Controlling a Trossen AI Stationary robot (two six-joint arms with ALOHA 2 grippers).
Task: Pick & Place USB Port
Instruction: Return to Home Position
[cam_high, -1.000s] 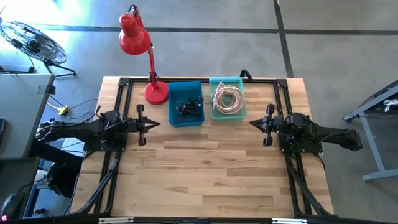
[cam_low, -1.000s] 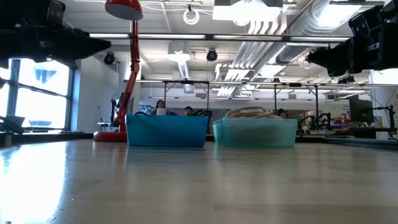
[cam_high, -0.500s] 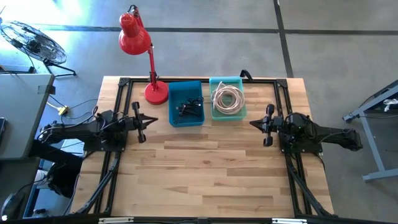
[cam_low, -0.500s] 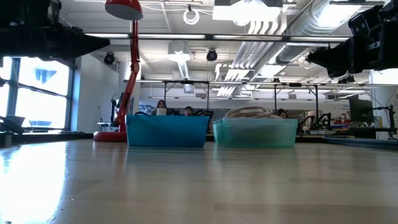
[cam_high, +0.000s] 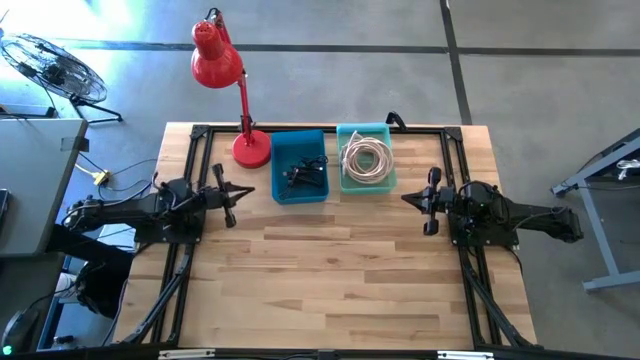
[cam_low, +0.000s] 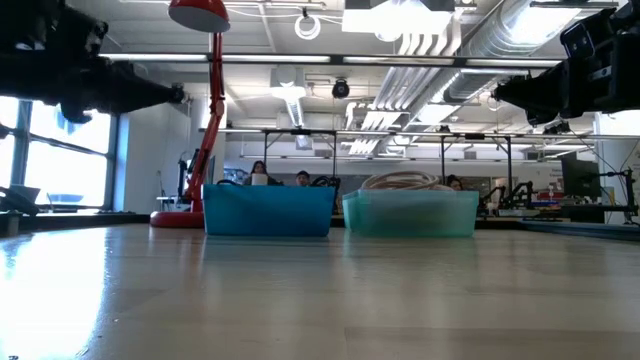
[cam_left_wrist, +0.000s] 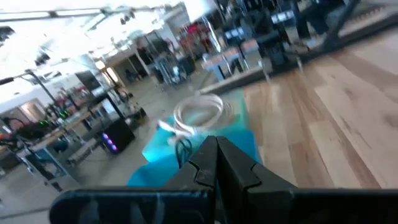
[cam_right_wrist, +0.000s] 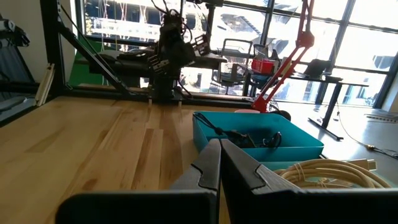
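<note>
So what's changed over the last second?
The left pincer rolled at the wrist and shifted slightly toward the far edge of the table, shut and empty. The right pincer, the blue bin with its black cable, the green bin with its white cable and the red lamp stayed put.

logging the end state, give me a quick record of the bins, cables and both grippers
blue bin: at the back of the table, holds the black usb cable
green bin: just right of the blue bin, holds the coiled white cable
left gripper: shut, empty, raised over the table's left side
right gripper: shut, empty, raised over the right side
red lamp: base just left of the blue bin
</note>
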